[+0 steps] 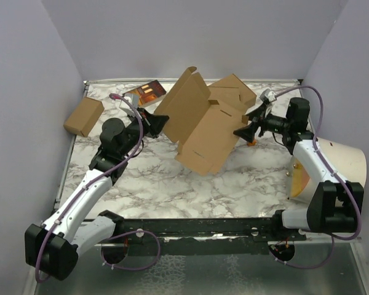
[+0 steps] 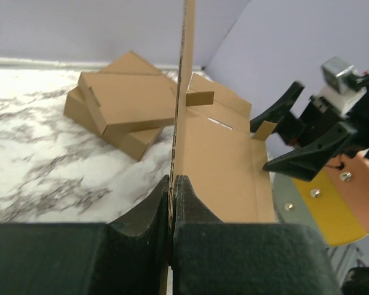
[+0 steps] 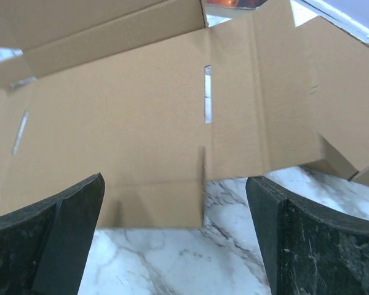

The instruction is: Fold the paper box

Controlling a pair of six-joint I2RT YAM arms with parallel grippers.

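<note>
The paper box (image 1: pixel 200 126) is an unfolded brown cardboard sheet with flaps and slits, held tilted above the middle of the table. My left gripper (image 1: pixel 157 123) is shut on the sheet's left edge; in the left wrist view both fingers (image 2: pixel 183 203) pinch the upright panel (image 2: pixel 184 92). My right gripper (image 1: pixel 243 132) is open at the sheet's right edge, not holding it. In the right wrist view the sheet (image 3: pixel 141 110) fills the top, and its small bottom flap (image 3: pixel 154 206) lies between the spread fingers (image 3: pixel 74 215).
Two ready-folded brown boxes (image 1: pixel 237 92) are stacked at the back right, seen also in the left wrist view (image 2: pixel 120 101). A small thick carton (image 1: pixel 83 116) lies at the back left. A dark printed card (image 1: pixel 146 93) sits at the back. A yellow-and-white object (image 1: pixel 329 169) stands on the right.
</note>
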